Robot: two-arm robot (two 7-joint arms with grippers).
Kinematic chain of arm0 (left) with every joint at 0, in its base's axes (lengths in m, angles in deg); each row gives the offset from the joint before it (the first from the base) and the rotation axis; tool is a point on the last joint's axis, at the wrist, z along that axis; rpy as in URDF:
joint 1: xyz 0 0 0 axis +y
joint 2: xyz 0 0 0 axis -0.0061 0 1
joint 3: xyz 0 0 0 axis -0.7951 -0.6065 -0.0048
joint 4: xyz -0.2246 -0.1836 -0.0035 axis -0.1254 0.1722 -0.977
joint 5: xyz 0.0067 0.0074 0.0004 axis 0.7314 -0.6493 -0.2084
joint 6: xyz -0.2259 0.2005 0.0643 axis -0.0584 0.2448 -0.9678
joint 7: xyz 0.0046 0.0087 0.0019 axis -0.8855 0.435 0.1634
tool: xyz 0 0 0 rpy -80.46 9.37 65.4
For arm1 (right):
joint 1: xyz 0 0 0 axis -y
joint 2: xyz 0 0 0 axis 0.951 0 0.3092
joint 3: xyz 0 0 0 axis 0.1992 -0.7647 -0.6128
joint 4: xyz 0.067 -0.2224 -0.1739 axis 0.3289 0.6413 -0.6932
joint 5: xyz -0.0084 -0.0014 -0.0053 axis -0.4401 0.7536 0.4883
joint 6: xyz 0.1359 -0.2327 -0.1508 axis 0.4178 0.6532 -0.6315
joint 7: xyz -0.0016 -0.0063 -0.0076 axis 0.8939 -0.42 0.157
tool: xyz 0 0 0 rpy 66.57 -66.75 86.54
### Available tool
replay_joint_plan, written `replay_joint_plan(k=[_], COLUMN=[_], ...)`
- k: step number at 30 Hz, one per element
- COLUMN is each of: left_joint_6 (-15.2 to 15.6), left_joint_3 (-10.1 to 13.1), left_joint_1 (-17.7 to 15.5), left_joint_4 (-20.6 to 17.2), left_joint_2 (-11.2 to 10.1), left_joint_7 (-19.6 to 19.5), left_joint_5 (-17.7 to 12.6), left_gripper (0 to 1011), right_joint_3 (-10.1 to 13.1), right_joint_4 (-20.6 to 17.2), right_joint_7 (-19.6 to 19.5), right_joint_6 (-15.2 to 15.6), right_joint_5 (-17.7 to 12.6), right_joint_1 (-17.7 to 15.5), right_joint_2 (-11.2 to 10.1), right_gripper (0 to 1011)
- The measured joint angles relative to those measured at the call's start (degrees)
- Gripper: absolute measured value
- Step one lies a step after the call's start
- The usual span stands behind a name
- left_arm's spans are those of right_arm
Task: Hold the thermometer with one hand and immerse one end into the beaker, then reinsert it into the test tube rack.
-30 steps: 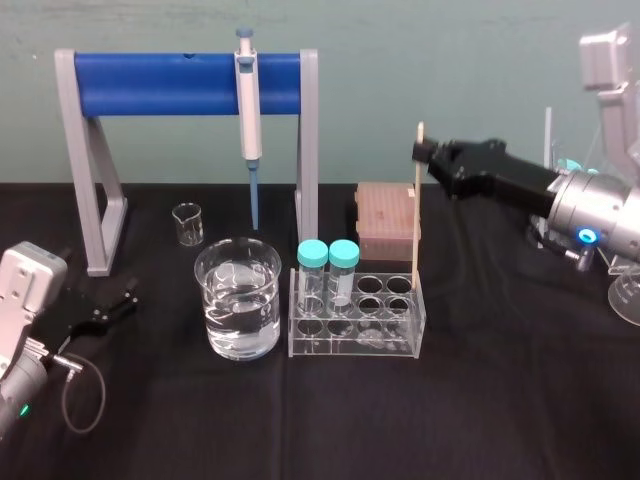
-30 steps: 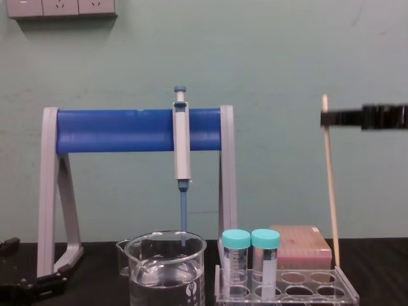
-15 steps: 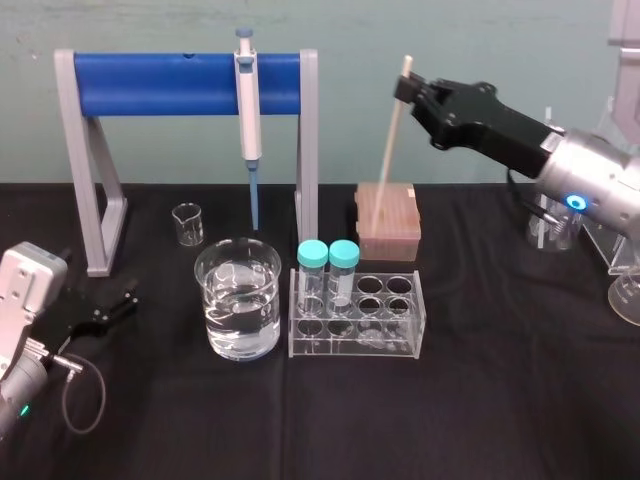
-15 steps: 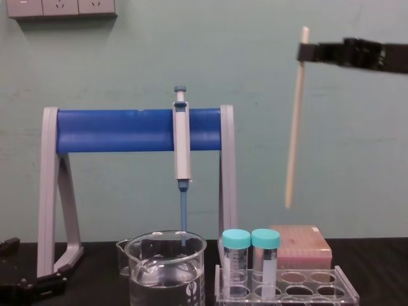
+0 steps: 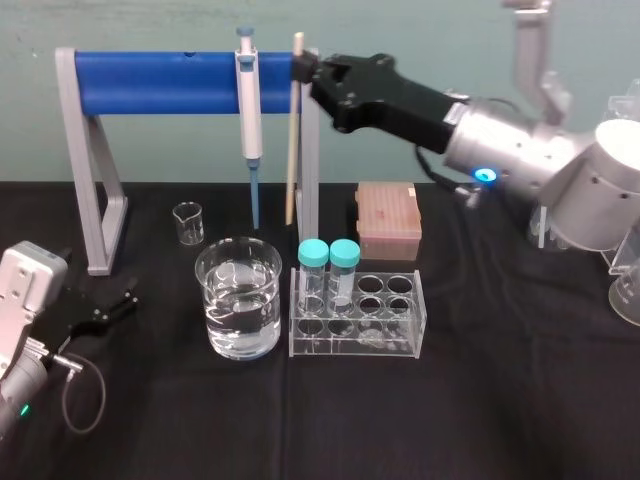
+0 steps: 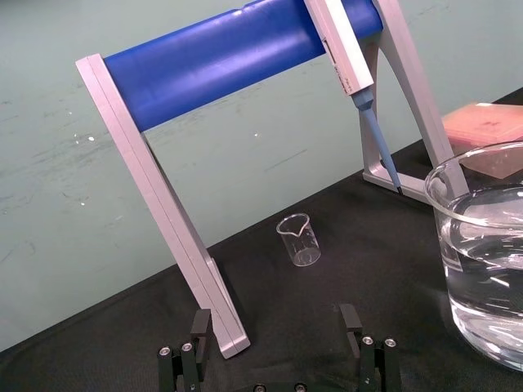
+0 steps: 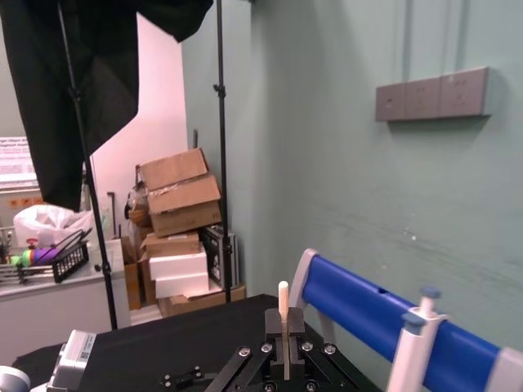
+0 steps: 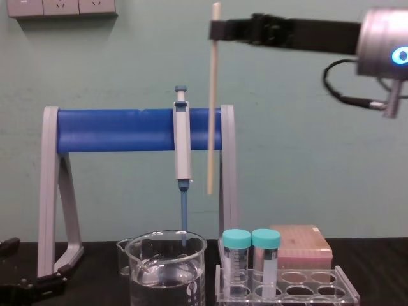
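Observation:
My right gripper (image 5: 302,69) is shut on the top end of the thermometer (image 5: 292,130), a thin cream rod that hangs nearly upright in the air. In the chest view the thermometer (image 8: 211,102) hangs from the gripper (image 8: 217,29) with its lower tip well above the beaker (image 8: 167,264) and a little to its right. The beaker (image 5: 238,298) holds clear water and stands left of the test tube rack (image 5: 400,318). The right wrist view shows the rod (image 7: 283,314) pinched between the fingers. My left gripper (image 6: 276,327) rests open on the table at the left (image 5: 122,300).
A grey stand with a blue bar (image 5: 160,82) carries a pipette (image 5: 247,110) just behind the beaker. A small beaker (image 5: 187,222) and a pink box (image 5: 387,220) sit at the back. Two teal-capped tubes (image 5: 328,270) stand in the rack. Glassware (image 5: 625,290) lines the right edge.
The right gripper has lifted the thermometer out of the rack and carried it up and left, from over the rack's right end to in front of the blue bar.

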Motion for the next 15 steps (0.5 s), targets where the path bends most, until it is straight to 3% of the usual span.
replay_joint_plan(k=[6,15], left_joint_6=[0.00,0.00], left_joint_3=[0.00,0.00], left_joint_1=[0.00,0.00], left_joint_4=[0.00,0.00], left_joint_2=[0.00,0.00], left_joint_7=[0.00,0.00], left_joint_5=[0.00,0.00], left_gripper=[1004,1004], right_joint_3=[-2.39,-3.91], right_joint_4=[3.98,9.97], right_joint_7=[0.63,2.30], right_joint_6=[-0.60,-3.25], right_joint_5=[1.62,3.62], right_joint_1=[1.76,3.04], right_joint_2=[3.29,6.90], right_gripper=[38,38])
